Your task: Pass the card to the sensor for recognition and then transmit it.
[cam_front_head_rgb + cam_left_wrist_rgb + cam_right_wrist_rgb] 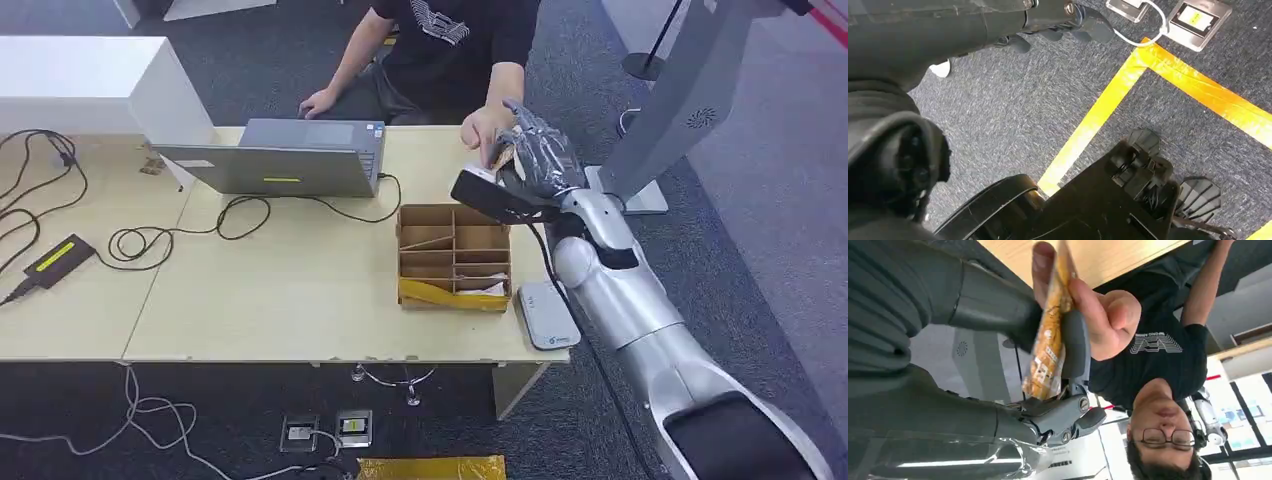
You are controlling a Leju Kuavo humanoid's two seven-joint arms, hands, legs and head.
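The right hand (540, 158) is gripping the yellow card (1048, 340) above the table's (300, 290) far right edge, where a person's hand (1088, 305) is pinching the same card. The left hand (1058, 25) is hanging over the carpet, fingers curled, holding nothing.

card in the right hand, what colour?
Orange-yellow with white print: the card, clearest in the right wrist view.

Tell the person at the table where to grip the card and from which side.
Grip the card's free end, farthest from the right hand, coming from the person's side. The robot's fingers pinch its flat faces at the near end; the person's hand already holds that far end.
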